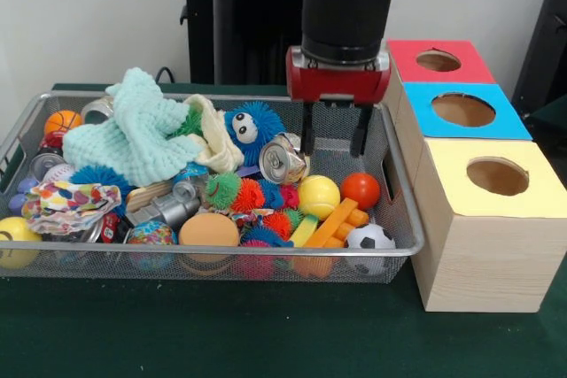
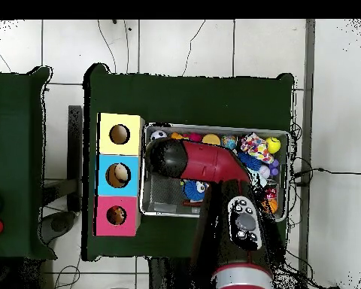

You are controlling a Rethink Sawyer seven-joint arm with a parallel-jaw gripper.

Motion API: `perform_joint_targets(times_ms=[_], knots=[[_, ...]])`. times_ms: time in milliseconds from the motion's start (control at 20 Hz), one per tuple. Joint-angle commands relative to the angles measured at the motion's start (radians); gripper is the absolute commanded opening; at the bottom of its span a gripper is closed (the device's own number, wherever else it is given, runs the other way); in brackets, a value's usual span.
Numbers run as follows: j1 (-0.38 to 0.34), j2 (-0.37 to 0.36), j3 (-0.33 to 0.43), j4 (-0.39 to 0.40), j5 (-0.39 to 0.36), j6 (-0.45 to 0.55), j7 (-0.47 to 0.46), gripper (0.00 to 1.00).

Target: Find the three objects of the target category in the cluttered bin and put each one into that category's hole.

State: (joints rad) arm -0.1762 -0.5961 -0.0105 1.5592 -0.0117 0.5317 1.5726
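The silver wire-mesh bin [image 1: 177, 255] is full of toys. The mint-green waffle-knit cloth [image 1: 133, 135] lies heaped at the back left. The cream cloth [image 1: 215, 135] is tucked against its right side. The polka-dot cloth [image 1: 66, 203] lies at the front left and also shows in the overhead view [image 2: 256, 147]. My gripper [image 1: 335, 137] hangs open and empty over the bin's back right part, apart from all three cloths. The yellow-faced box's hole [image 1: 497, 176] is on the nearest box to the right of the bin. It also shows in the overhead view [image 2: 119, 134].
A crushed can [image 1: 283, 158] and a blue spiky ball with eyes [image 1: 252, 126] lie just left of the gripper. Spiky balls, smooth balls and orange sticks fill the front. The blue-faced box [image 1: 462, 110] and the red-faced box [image 1: 438, 60] stand behind the yellow one.
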Motion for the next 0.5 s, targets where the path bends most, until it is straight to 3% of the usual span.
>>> perform_joint_targets(times_ms=[50, 500], knots=[[-0.008, 0.162, 0.046, -0.200, -0.025, -0.021, 0.085, 1.00], [-0.016, 0.227, 0.049, -0.252, -0.040, -0.075, 0.080, 1.00]])
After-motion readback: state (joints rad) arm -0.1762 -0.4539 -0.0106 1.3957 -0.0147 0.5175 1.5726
